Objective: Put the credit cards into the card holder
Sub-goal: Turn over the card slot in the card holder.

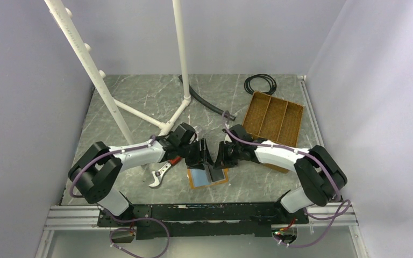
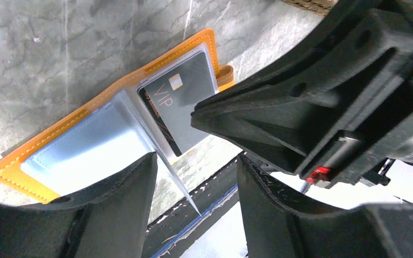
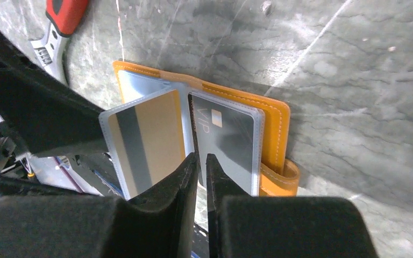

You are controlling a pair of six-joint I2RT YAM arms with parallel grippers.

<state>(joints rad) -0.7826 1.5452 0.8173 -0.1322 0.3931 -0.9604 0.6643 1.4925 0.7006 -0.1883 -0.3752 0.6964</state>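
Observation:
The orange-tan card holder [image 1: 208,177] lies open on the table between both grippers. It also shows in the left wrist view [image 2: 43,145] and the right wrist view [image 3: 277,129]. A dark "VIP" card [image 3: 231,134] sits in a clear sleeve on its right half [image 2: 180,102]. A sleeve with a tan card with a black stripe [image 3: 145,140] stands lifted. My right gripper [image 3: 200,157] is almost shut, holding nothing. My left gripper [image 2: 196,161] is open and straddles a raised sleeve page [image 2: 156,145].
A red-handled wrench [image 1: 164,171] lies left of the holder and also shows in the right wrist view [image 3: 59,27]. A brown divided tray [image 1: 274,118] stands at the back right. A white pipe stand [image 1: 140,113], a black hose and a cable coil [image 1: 260,83] are behind.

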